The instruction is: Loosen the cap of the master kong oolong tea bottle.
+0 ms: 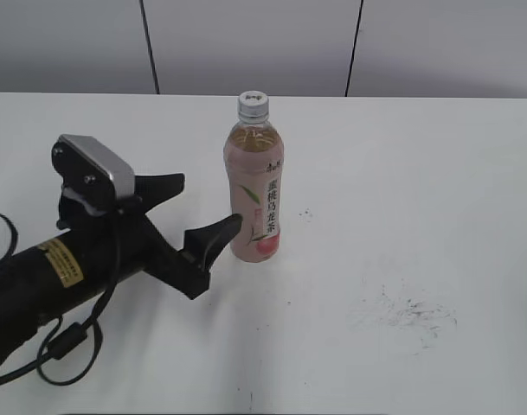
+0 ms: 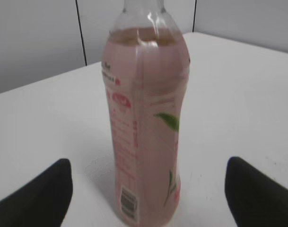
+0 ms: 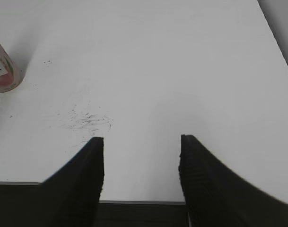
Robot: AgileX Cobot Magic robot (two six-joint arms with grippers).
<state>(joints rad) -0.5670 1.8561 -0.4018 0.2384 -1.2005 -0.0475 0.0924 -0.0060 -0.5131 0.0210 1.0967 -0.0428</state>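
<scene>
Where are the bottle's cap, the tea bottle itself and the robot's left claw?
cap (image 1: 253, 105), exterior view, ribbed side.
tea bottle (image 1: 255, 194), exterior view, pink label.
left gripper (image 1: 192, 207), exterior view, gap between its open fingertips.

The bottle (image 1: 254, 181) label carries vertical Chinese characters, 蜜桃乌龙茶. A small dark logo on its cap (image 1: 253, 105) and the yellow arm sticker (image 1: 61, 262) are illegible.
</scene>
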